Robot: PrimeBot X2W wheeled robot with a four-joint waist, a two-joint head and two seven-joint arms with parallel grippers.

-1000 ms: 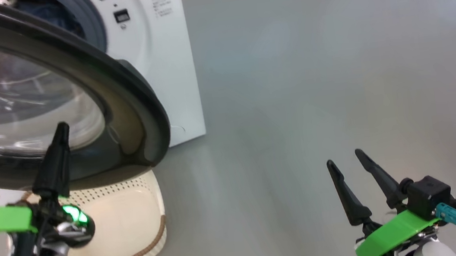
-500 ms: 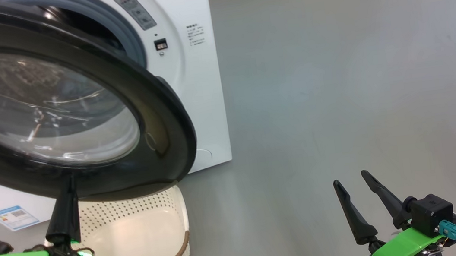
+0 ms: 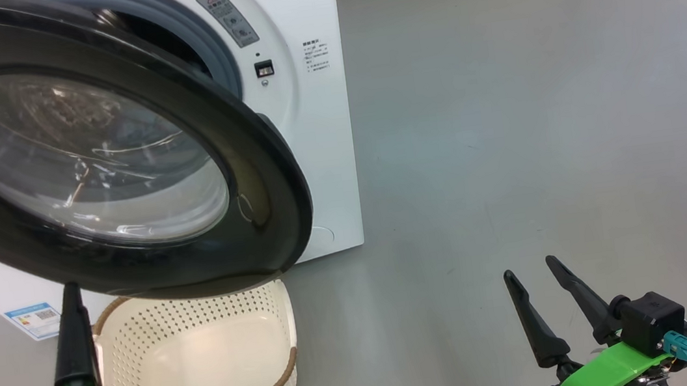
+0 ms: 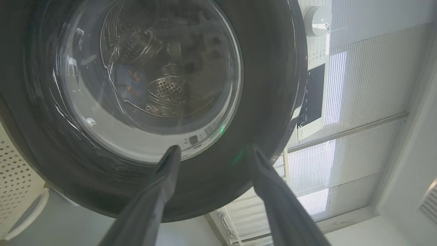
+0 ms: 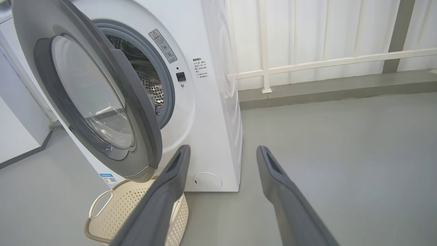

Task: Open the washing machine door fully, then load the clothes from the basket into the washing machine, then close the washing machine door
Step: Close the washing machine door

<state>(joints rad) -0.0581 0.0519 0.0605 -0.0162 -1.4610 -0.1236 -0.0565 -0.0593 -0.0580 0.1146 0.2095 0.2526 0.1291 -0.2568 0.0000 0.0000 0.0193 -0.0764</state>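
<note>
The washing machine door is hanging half open just above the left gripper, its fingers standing apart and empty; the right gripper, likewise open, is hovering well off to the side. With the clothes lying inside the washing machine, the left arm is looking nearer for pushing it shut

white washing machine, glossy black door, cream perforated basket with brown rim, seemingly light blue clothes

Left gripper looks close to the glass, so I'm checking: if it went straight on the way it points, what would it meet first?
Probably the washing machine door: the left gripper, jaws open, points at its black ring just below the glass window. The gap is hard to judge.
</note>
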